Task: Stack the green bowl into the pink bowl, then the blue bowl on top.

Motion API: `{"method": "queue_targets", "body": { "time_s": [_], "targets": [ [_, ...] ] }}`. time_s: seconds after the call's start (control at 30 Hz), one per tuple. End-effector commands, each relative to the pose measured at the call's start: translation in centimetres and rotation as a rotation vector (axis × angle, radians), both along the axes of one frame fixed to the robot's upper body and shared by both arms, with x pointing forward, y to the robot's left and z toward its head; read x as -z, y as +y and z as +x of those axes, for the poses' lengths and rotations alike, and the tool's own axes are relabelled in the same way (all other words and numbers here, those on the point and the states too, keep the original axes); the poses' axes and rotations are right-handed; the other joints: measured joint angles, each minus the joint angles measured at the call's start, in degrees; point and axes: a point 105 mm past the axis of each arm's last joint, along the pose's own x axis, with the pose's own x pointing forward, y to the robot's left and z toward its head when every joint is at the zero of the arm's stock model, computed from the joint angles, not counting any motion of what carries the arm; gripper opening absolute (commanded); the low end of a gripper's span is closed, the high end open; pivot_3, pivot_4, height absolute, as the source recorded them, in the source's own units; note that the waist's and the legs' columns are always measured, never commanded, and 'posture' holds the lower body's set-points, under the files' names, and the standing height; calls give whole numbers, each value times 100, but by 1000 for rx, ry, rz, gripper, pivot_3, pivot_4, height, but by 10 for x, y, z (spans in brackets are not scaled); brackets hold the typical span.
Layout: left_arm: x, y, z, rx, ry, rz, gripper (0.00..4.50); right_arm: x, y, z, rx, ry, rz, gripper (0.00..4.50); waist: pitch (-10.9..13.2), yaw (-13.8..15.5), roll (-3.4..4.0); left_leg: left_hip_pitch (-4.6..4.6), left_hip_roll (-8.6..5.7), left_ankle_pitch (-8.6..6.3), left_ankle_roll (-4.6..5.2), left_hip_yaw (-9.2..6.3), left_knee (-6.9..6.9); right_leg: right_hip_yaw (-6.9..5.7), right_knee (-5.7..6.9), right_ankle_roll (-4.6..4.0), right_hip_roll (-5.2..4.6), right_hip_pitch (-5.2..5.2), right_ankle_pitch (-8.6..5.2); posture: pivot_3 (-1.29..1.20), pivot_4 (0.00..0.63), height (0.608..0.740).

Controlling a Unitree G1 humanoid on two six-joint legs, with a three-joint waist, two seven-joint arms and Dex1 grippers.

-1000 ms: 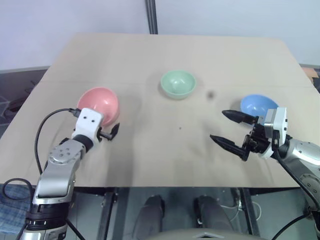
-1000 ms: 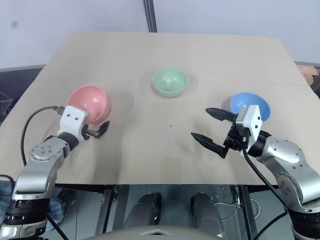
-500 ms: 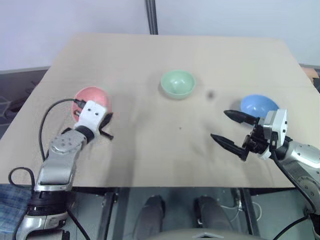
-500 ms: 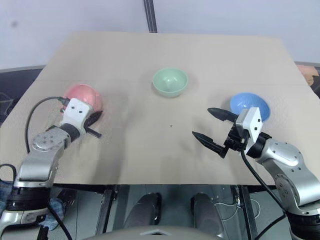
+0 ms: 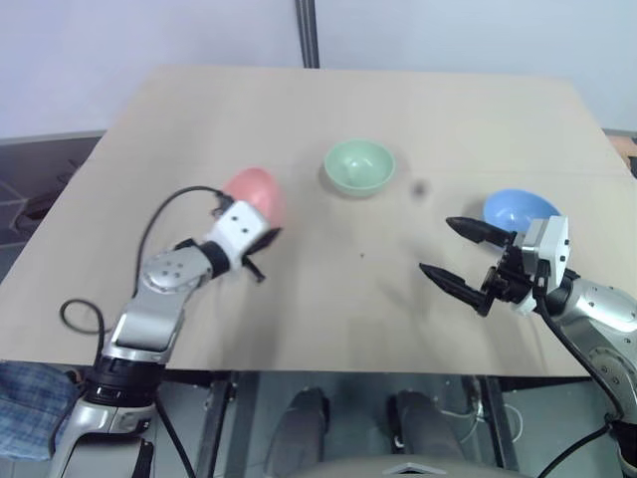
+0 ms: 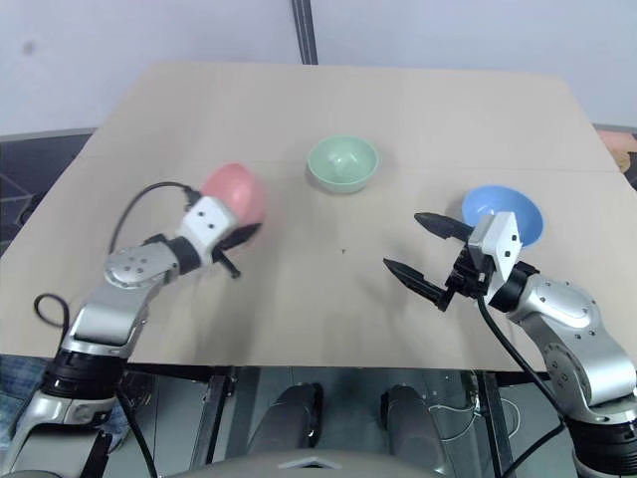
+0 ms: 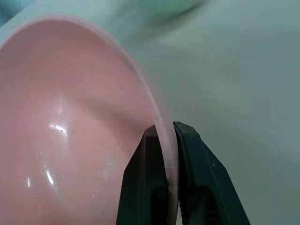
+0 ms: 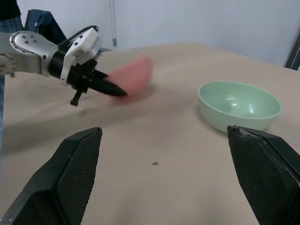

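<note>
My left gripper (image 5: 261, 241) is shut on the rim of the pink bowl (image 5: 254, 191), which is held tilted just above the table, left of centre. In the left wrist view the two fingers (image 7: 140, 187) pinch the pink bowl's rim (image 7: 161, 117) between them. The green bowl (image 5: 358, 166) stands upright at the middle back, a short way right of the pink one. At the right, the blue bowl (image 5: 518, 209) sits on the table just behind my right gripper (image 5: 438, 246), which hovers open and holds nothing.
The tan table (image 5: 328, 319) has its front edge close below both arms. A grey pole (image 5: 309, 35) rises behind the far edge. A small dark spot (image 5: 419, 186) marks the surface between the green and blue bowls. Blue cloth (image 5: 25, 418) lies below the table at the left.
My left gripper shut on the pink bowl's rim, then carried it to the right toward the green bowl, tilting it. The right arm stayed still.
</note>
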Motion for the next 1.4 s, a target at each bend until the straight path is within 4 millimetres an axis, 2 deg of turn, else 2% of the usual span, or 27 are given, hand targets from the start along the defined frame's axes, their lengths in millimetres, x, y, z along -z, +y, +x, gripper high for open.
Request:
{"method": "queue_targets", "body": {
  "time_s": [0.03,0.17,0.27,0.37,0.6,0.63,0.67,0.83,0.9,1.07,1.23,1.4],
  "targets": [
    [-13,-38,-26,310,-49,104,14,-9,3,-2,-19,-46,7,4500,1,-11,1,0,0,0,0,0,0,0,-1,0,0,0,0,0,150,740],
    [-4,-62,-52,569,-23,225,14,-10,4,-2,-18,-48,9,4500,8,-23,14,2,2,0,0,4,-5,4,1,0,2,-3,0,0,150,740],
    [5,-68,-65,694,11,294,14,-10,3,-3,-13,-50,7,4500,9,-16,15,2,2,0,0,4,-4,3,1,0,3,-3,0,0,150,740],
    [11,-66,-64,719,14,339,14,-10,3,-4,-5,-52,6,4500,9,-18,15,2,2,0,1,4,-2,3,2,0,4,-2,0,0,150,740],
    [12,-57,-40,639,-45,358,14,-9,1,-6,20,-51,11,4500,9,-8,15,0,2,0,1,2,3,2,2,0,6,-2,0,0,150,740],
    [12,-55,-37,628,-52,359,840,-8,1,-6,22,-51,12,4500,9,-9,15,0,2,0,1,2,3,3,3,0,6,-1,0,0,150,740],
    [13,-54,-36,622,-58,357,1351,-8,1,-7,23,-51,13,4500,9,-14,15,0,3,0,1,0,3,2,3,0,7,-2,-1,0,150,740],
    [7,-55,-34,604,-86,300,3683,-9,0,-6,23,-50,15,4500,9,-11,15,1,2,0,1,0,3,2,4,0,7,-2,0,0,150,740],
    [5,-56,-35,604,-88,277,4458,-9,-1,-6,22,-51,14,4500,9,-10,15,0,2,0,1,0,3,2,4,0,7,-2,0,0,150,740],
    [-5,-60,-39,598,-108,197,4458,-8,-1,-6,14,-46,10,4500,9,-15,15,1,3,0,1,0,3,2,5,0,7,-2,0,0,150,740],
    [-35,-65,-42,537,-112,-27,4458,-7,-1,-6,8,-38,7,4500,9,-9,15,0,2,0,1,-1,5,1,6,1,6,-1,0,0,150,740],
    [-53,-51,-43,393,-41,-244,4458,-5,-3,-6,6,-31,3,4500,9,-43,15,1,4,0,1,-2,6,1,8,1,7,-1,0,0,150,740]
  ]
}}
